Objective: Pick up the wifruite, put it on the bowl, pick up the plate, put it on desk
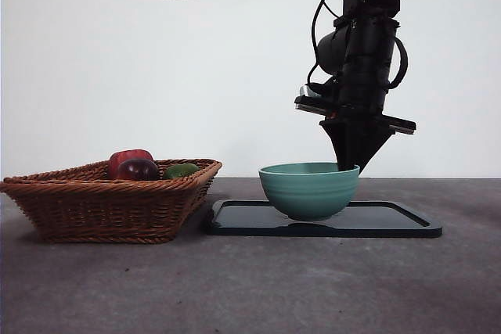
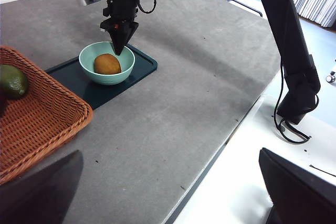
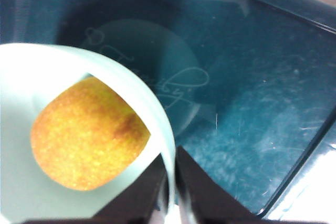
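Observation:
The orange-brown wifruite [image 2: 107, 64] lies inside the teal-green bowl [image 1: 309, 189]; it is also in the right wrist view [image 3: 86, 135]. The bowl stands on a dark rectangular plate [image 1: 391, 220] on the grey desk [image 1: 313, 295]. My right gripper [image 1: 348, 163] comes down at the bowl's right rim. In the right wrist view its jaws are closed on the bowl's thin rim [image 3: 157, 124], one inside and one outside. My left gripper [image 2: 170, 156] is open and empty, held high, away from the bowl.
A woven basket [image 1: 109, 201] stands left of the plate, close to its edge, holding a dark red-purple fruit [image 1: 138, 169], a red one and a green one [image 1: 182, 170]. The desk's edge [image 2: 220, 150] runs beyond the plate in the left wrist view.

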Action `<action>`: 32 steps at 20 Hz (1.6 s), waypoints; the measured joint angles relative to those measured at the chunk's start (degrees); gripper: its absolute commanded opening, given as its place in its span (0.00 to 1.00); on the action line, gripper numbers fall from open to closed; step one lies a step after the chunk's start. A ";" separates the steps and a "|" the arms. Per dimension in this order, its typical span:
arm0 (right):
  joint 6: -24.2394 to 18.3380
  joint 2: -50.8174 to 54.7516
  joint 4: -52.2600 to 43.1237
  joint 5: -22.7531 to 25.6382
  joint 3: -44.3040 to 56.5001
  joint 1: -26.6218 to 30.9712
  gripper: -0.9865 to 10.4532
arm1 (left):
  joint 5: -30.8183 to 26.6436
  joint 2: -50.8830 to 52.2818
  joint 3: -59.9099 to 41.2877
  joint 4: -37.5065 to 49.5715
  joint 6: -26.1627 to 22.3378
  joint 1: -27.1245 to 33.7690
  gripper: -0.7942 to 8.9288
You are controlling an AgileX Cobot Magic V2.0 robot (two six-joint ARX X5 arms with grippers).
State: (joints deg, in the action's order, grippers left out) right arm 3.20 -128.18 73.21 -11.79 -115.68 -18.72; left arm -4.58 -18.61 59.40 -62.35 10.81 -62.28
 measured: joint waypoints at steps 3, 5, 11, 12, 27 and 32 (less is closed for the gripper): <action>-0.02 0.00 0.24 -0.04 0.00 0.00 0.39 | 0.00 0.00 0.00 0.00 0.00 0.00 0.63; 0.22 0.00 2.12 1.68 -1.07 0.00 0.44 | 0.00 0.00 0.00 0.00 0.00 0.00 0.63; 2.21 13.97 3.67 7.34 -8.68 -1.68 0.58 | 0.00 0.00 0.00 0.00 0.00 0.00 0.63; 2.64 17.94 3.67 7.32 -8.70 -2.60 0.58 | -0.02 0.00 0.00 0.00 0.00 0.00 0.63; 7.32 74.20 3.67 10.34 34.93 -12.28 0.58 | 0.00 0.00 0.00 0.00 0.00 0.00 0.63; 7.80 89.88 3.32 10.23 50.21 -12.39 0.58 | 0.00 0.00 0.00 0.04 0.00 0.00 0.63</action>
State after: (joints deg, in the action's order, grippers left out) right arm 11.00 -38.30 76.53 -1.56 -65.47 -31.11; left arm -4.58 -18.61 59.40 -62.30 10.81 -62.28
